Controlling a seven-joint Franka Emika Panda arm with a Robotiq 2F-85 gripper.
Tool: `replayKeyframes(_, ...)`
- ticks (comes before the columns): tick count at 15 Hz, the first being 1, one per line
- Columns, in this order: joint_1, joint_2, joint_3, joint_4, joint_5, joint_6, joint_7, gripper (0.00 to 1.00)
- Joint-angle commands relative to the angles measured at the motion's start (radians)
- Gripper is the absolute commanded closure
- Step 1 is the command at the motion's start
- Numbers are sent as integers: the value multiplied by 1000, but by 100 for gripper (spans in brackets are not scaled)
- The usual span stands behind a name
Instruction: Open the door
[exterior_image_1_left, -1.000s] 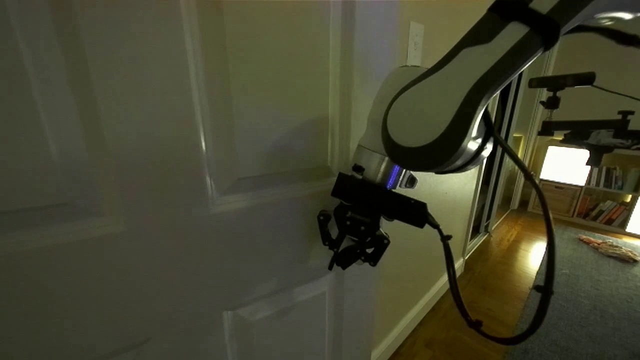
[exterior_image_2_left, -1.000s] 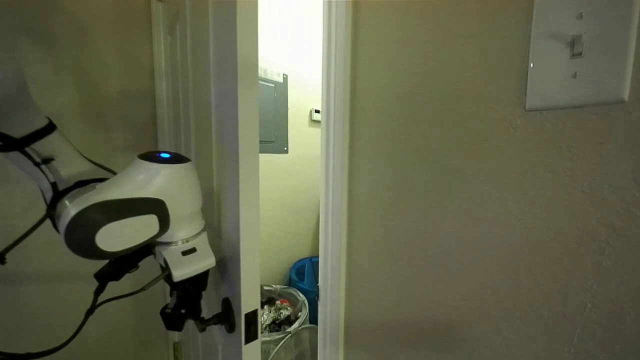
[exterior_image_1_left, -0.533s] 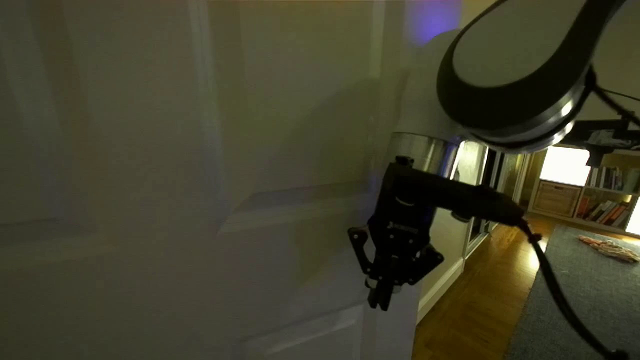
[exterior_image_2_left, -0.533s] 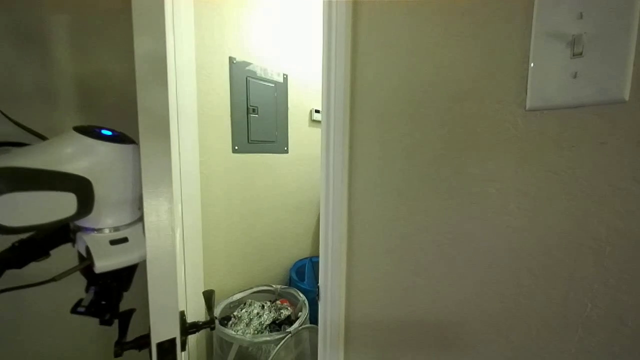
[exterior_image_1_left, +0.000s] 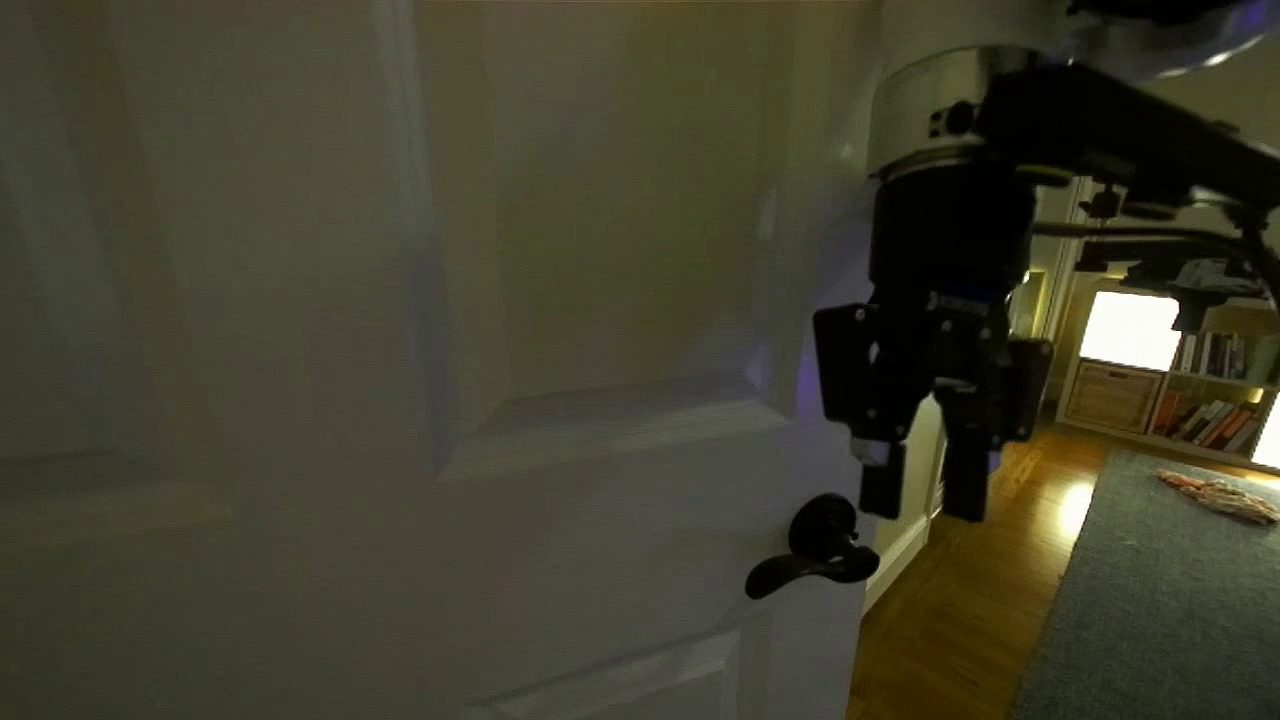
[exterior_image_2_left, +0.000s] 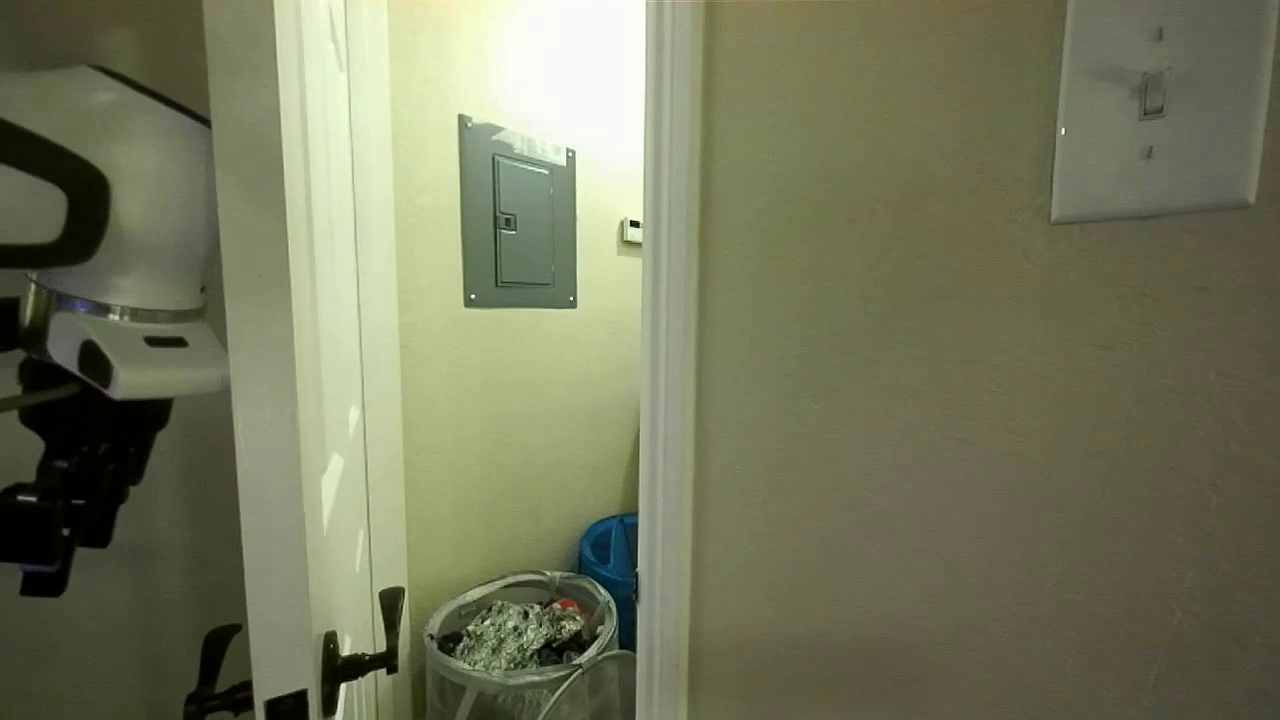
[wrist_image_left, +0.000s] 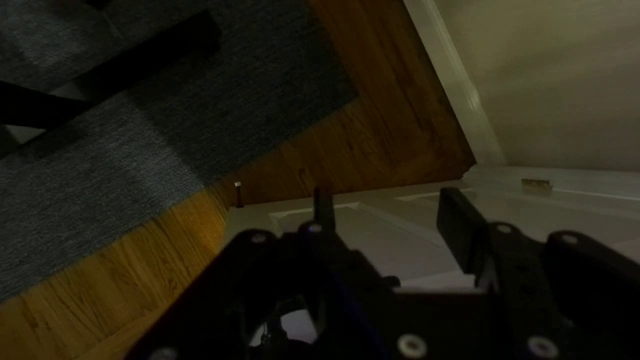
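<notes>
place: home | signs: panelled door (exterior_image_1_left: 440, 520) | wood floor (exterior_image_1_left: 950, 640) | grey rug (exterior_image_1_left: 1150, 600) | shelved books (exterior_image_1_left: 1215, 425) | light switch (exterior_image_2_left: 1154, 95)

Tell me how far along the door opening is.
Done: in an exterior view, the door stands open, off the frame, with a broad gap that shows a grey wall panel.
In hand: nothing gripped; the tool hangs open above the lever handle, apart from it.
Left: probably little, given that gap; perhaps a wider swing, though how wide is wanted cannot be told.
</notes>
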Motion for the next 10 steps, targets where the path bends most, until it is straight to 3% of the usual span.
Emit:
replayKeyframes(1,6,-113,-33,-41,-70,-136,-50,12)
replayKeyframes(2,6,-129,-36,-43,-89,-151,-53,5)
replayKeyframes(4,4,-151,-39,-45,-114,-168,-58,0)
replayKeyframes(10,6,-124,-35,-15,-121,-153,-40,0)
